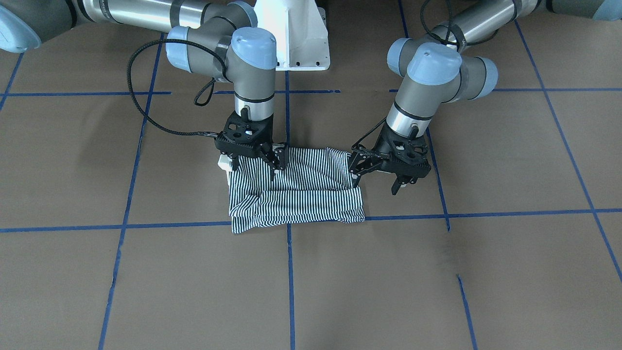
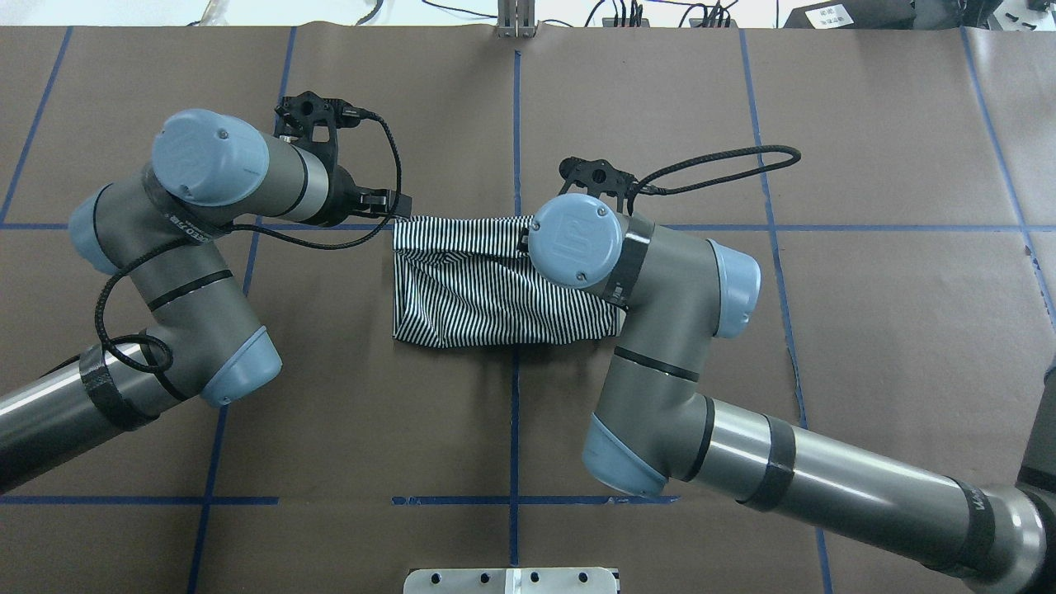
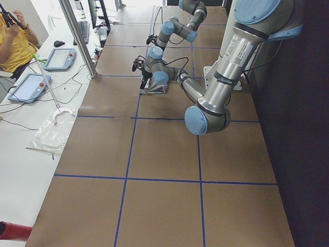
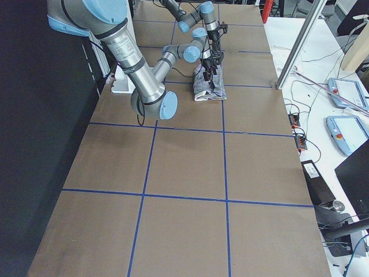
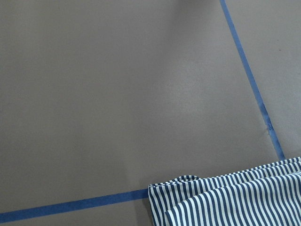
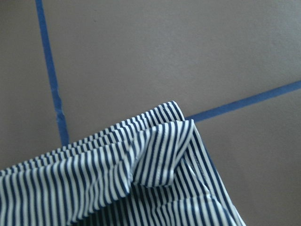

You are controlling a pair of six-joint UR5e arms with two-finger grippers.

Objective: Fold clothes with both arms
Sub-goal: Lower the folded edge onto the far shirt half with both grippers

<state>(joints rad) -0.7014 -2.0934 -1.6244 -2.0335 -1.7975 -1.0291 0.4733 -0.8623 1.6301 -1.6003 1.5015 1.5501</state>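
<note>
Brown paper-covered table (image 1: 194, 291), ruled with blue tape lines (image 1: 486, 214), fills the foreground. At its centre, where two lines cross, lies the navy-and-white striped polo shirt (image 1: 301, 194), already folded into a compact, slightly rumpled rectangle. The black left gripper (image 1: 376, 184) hangs at one short end, jaws spread, holding nothing. The right gripper (image 1: 253, 171) stands over the opposite end, also apparently released. Folding looks nearly done. A further fold would need both claws pinching matching corners together.

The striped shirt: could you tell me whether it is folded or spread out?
Folded: the striped shirt lies as a compact rectangle with overlapping layers along its edges.
</note>
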